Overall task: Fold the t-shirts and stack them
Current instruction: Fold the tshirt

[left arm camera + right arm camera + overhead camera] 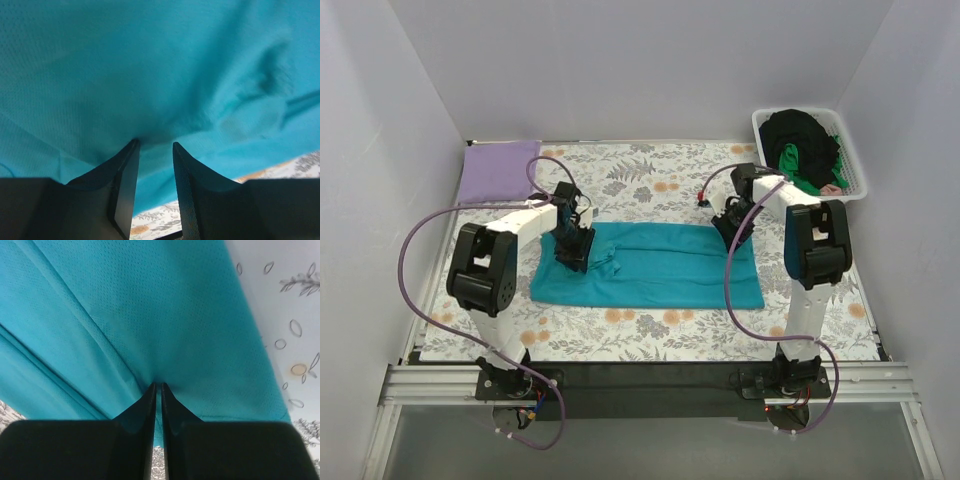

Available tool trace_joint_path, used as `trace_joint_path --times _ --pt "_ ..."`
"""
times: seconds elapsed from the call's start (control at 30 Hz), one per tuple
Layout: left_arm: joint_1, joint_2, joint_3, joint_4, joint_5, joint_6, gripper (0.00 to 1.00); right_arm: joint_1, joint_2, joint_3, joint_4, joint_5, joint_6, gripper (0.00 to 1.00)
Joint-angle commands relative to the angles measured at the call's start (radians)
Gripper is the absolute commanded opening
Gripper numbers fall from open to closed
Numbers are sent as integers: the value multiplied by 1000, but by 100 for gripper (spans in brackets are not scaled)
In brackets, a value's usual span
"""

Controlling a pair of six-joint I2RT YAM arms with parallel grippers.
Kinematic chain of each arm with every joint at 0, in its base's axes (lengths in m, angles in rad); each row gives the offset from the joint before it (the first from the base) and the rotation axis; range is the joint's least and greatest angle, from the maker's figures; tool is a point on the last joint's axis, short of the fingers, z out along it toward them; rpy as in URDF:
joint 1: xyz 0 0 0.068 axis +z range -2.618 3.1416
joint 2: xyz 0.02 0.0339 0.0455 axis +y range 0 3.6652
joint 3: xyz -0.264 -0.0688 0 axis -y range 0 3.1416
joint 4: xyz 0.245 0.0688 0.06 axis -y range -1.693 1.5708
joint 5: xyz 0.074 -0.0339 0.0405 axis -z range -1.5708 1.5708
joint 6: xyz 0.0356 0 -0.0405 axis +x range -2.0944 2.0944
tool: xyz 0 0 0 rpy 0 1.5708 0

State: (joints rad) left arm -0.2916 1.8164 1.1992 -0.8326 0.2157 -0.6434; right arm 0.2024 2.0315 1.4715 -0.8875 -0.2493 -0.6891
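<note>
A teal t-shirt (660,268) lies as a long folded band across the middle of the floral table cloth (650,180). My left gripper (572,258) is down on its left part. In the left wrist view (156,144) its jaws stand apart, tips against the puckered teal cloth (150,65). My right gripper (730,232) is at the shirt's far right edge. In the right wrist view (158,385) it is shut on a fold of the teal cloth (150,305). A folded lavender t-shirt (498,170) lies at the far left corner.
A white slatted basket (860,160) at the far right corner holds a black t-shirt (800,135) and a bright green one (790,160). White walls close in the table on three sides. Purple cables loop off both arms.
</note>
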Motion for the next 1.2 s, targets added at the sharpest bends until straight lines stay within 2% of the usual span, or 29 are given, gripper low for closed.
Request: trace_joint_path --times 0.0,0.17,0.27,0.3,0.33,0.4,0.47,0.6,0.63,0.73,0.8,0.97,1.17 --pt "14 69 23 33 -61 5 32 5 -28 -98 -25 18 -29 13" --pt "42 303 230 62 -102 62 30 103 -155 -275 -42 28 -61 13" --pt "77 486 533 25 -85 88 31 205 -250 -368 -92 27 -92 13" --pt "89 535 750 -2 -60 90 32 257 -270 -373 -117 1 -104 13" --pt "92 617 852 -34 9 94 36 284 -305 -364 -149 -34 -107 13" --pt "91 670 1091 -71 71 85 39 337 -335 -299 -206 -161 -92 14" --pt "86 666 1151 -38 121 67 43 350 -358 -232 -223 -258 -69 15" --pt "85 497 1026 65 122 51 45 347 -338 -64 -232 -289 -17 16" --pt "85 416 932 78 125 44 45 344 -326 -19 -226 -288 -9 16" --pt "83 283 803 73 140 16 45 332 -268 22 -168 -237 25 17" --pt "83 203 665 73 149 -16 45 322 -229 58 -133 -205 60 16" --pt "80 106 409 111 174 -52 44 325 -110 180 -39 -209 166 16" --pt "80 101 298 165 139 -62 44 357 -25 222 35 -219 227 15"
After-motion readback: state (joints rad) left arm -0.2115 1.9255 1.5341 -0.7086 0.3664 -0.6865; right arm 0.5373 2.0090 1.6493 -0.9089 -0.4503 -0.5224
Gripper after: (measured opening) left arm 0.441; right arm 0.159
